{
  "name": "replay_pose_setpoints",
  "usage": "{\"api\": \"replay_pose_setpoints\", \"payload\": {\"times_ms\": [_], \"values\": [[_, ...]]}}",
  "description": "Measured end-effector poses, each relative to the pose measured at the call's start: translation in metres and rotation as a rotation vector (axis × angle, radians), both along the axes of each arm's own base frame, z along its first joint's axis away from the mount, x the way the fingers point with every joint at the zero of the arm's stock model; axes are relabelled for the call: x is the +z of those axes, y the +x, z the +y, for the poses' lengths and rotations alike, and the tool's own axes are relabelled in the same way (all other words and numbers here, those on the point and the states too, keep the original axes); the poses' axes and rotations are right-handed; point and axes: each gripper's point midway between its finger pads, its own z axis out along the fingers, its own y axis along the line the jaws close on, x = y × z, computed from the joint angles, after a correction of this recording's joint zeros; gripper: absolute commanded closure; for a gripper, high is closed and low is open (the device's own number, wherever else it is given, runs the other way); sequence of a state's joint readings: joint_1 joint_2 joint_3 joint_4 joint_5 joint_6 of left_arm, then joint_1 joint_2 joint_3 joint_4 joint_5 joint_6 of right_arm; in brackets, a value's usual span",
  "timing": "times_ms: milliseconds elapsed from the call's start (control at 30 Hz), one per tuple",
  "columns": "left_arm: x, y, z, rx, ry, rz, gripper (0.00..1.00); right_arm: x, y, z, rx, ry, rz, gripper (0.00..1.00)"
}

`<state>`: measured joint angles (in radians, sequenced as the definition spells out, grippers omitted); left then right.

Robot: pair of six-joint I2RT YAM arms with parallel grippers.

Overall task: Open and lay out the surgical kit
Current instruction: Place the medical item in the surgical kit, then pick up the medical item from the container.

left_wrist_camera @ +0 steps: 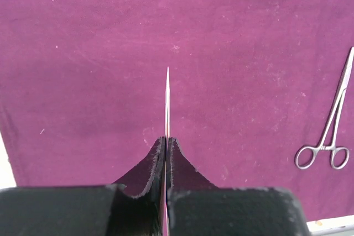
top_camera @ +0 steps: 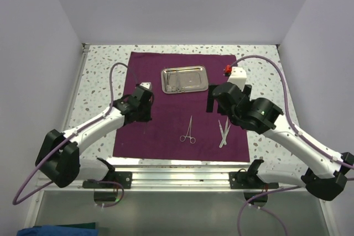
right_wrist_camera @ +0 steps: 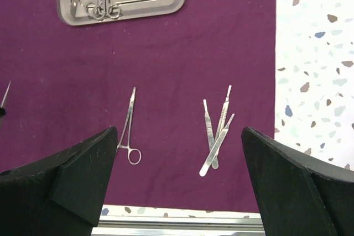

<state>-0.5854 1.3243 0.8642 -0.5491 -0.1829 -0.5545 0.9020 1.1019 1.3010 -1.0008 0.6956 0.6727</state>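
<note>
The dark purple cloth wrap (top_camera: 166,122) lies spread flat on the table. The steel tray (top_camera: 164,81) sits on its far part and holds a few ring-handled instruments (right_wrist_camera: 102,4). One ring-handled forceps (top_camera: 188,131) and three crossed scalpel handles (top_camera: 224,131) lie on the near half of the cloth. My left gripper (left_wrist_camera: 167,140) is shut on a thin pointed silver instrument (left_wrist_camera: 167,98) and holds it edge-on above the cloth (left_wrist_camera: 110,53), left of the forceps (left_wrist_camera: 332,125). My right gripper (right_wrist_camera: 178,132) is open and empty, above the forceps (right_wrist_camera: 128,131) and scalpel handles (right_wrist_camera: 217,134).
The speckled tabletop (top_camera: 265,81) shows around the cloth, with white walls on three sides. A metal rail (top_camera: 177,175) runs along the near edge. Purple cables (top_camera: 271,67) loop off both arms.
</note>
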Motion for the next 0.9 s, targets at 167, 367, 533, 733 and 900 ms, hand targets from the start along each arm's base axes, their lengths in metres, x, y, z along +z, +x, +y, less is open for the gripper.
{"api": "replay_pose_setpoints", "payload": {"times_ms": [167,367,533,733,900], "values": [[-0.01,0.007,-0.005,0.012,-0.004,-0.004,0.83,-0.009,0.002,0.012,0.038,-0.012,0.034,0.02],[-0.04,0.004,-0.005,0.011,0.047,0.074,0.52,-0.006,0.001,0.008,0.035,-0.013,0.026,0.02],[-0.02,0.017,-0.013,0.005,0.041,0.047,0.44,0.004,-0.004,-0.006,0.011,0.002,-0.012,0.01],[0.057,0.095,-0.055,-0.031,0.003,-0.132,0.46,0.006,-0.012,-0.026,-0.029,-0.014,-0.031,0.02],[0.087,0.176,-0.1,-0.074,0.002,-0.229,0.48,0.004,-0.014,-0.037,-0.06,-0.054,-0.028,0.02]]}}
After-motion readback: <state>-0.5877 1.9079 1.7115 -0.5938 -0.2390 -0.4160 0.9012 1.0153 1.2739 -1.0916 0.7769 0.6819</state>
